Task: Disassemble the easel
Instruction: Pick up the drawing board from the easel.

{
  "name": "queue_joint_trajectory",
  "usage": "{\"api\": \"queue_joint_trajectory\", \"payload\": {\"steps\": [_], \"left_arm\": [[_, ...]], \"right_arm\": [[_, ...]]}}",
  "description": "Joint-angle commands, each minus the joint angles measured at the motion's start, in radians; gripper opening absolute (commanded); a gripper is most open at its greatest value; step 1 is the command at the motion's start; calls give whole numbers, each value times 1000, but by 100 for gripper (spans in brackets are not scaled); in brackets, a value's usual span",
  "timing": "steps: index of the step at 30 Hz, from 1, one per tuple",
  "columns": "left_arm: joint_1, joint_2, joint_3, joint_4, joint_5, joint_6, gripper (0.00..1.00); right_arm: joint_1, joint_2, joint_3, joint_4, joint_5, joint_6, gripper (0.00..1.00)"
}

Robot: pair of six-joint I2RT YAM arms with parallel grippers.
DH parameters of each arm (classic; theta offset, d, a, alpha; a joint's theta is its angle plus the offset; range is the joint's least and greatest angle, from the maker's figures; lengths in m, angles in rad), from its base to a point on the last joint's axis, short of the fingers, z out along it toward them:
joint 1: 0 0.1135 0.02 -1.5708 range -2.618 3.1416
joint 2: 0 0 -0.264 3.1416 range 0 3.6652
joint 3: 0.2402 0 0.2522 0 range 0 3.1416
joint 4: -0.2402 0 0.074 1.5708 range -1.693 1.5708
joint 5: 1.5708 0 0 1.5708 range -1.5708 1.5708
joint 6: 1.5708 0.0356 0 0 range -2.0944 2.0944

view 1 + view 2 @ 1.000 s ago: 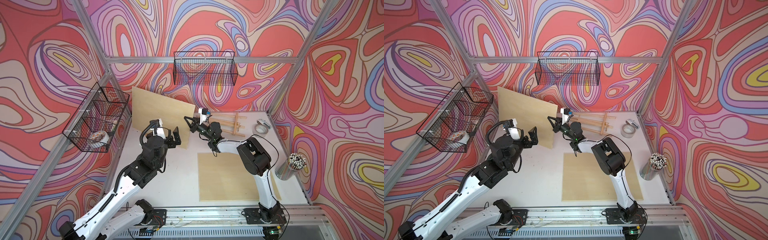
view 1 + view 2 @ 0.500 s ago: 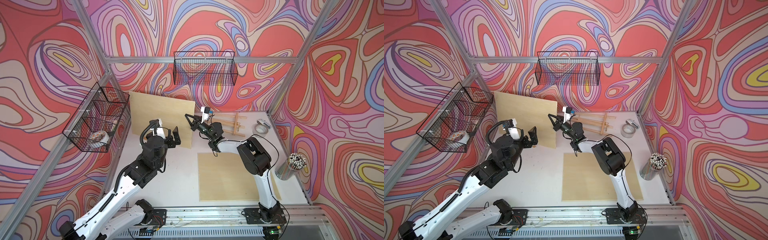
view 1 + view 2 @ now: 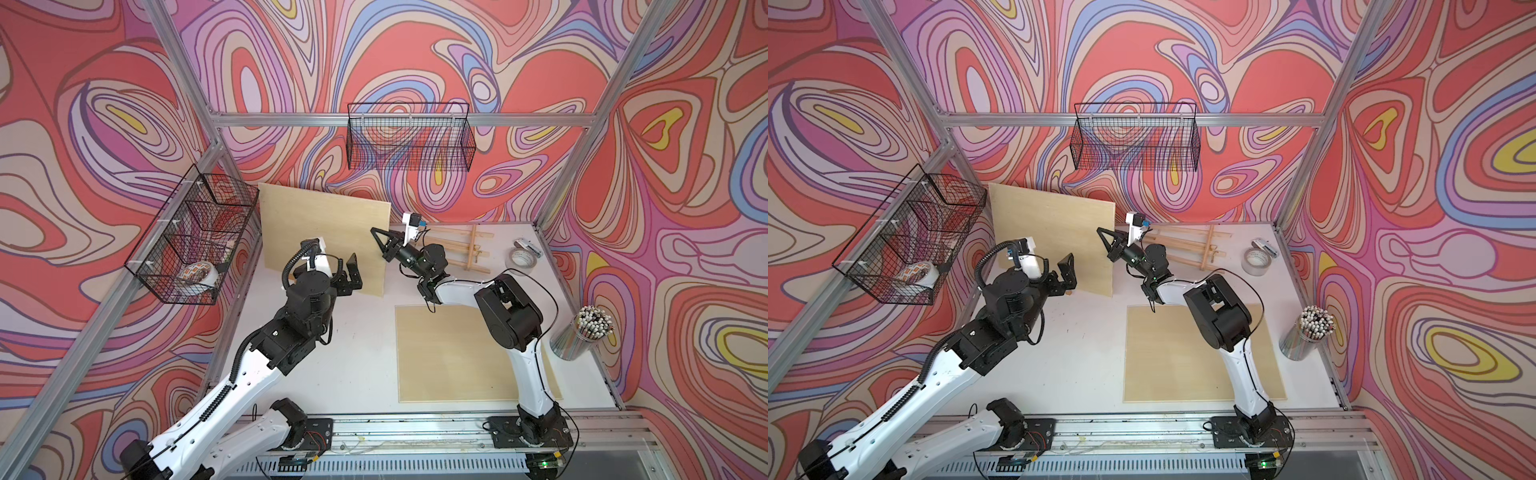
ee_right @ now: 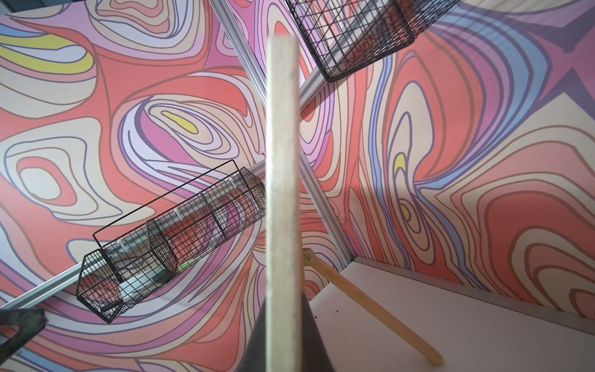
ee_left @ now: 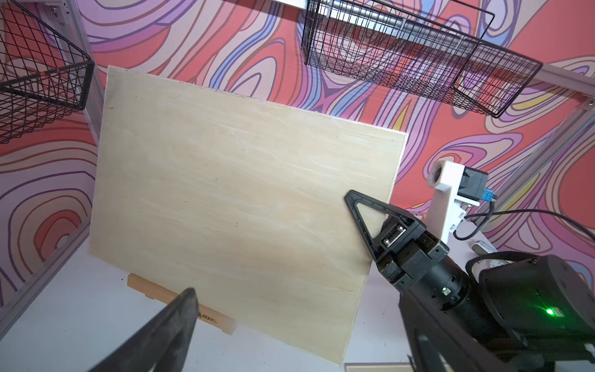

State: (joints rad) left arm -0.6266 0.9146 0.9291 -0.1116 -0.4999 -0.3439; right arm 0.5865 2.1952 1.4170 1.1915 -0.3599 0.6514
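Right wrist view, right pincer [image 4: 283,322] clamping board [image 4: 282,161] edge, fingers [image 4: 312,348] mostly hidden, left pincer [image 3: 343,272] wide.

White table [image 3: 353,353] bears plywood sheet [image 3: 449,357], easel frame [image 3: 471,249], tape roll [image 3: 513,266] — and pencil cup [image 3: 577,345].

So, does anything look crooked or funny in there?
Yes. The big pale wooden board stands upright, pinched at one side by the right fingers alone, while the light wooden easel frame lies flat on the white table beside it.
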Motion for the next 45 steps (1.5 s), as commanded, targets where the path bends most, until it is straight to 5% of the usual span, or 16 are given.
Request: {"api": "queue_joint_trajectory", "payload": {"steps": [1,19,32,39,45], "left_arm": [[7,3,10,-12,-28,4,100],[7,8,14,-16,-23,2,100],[7,-25,43,-35,40,30,100],[6,-51,106,-57,229,88,100],[5,-19,242,-170,425,84,100]], "right_arm": [[-10,-149,73,298,48,82,0],[-10,-308,30,217,52,32,0],[-10,-617,-89,-77,72,-3,0],[-24,-824,-150,-385,89,-12,0],[-153,-962,-179,-523,3,156,0]]}}
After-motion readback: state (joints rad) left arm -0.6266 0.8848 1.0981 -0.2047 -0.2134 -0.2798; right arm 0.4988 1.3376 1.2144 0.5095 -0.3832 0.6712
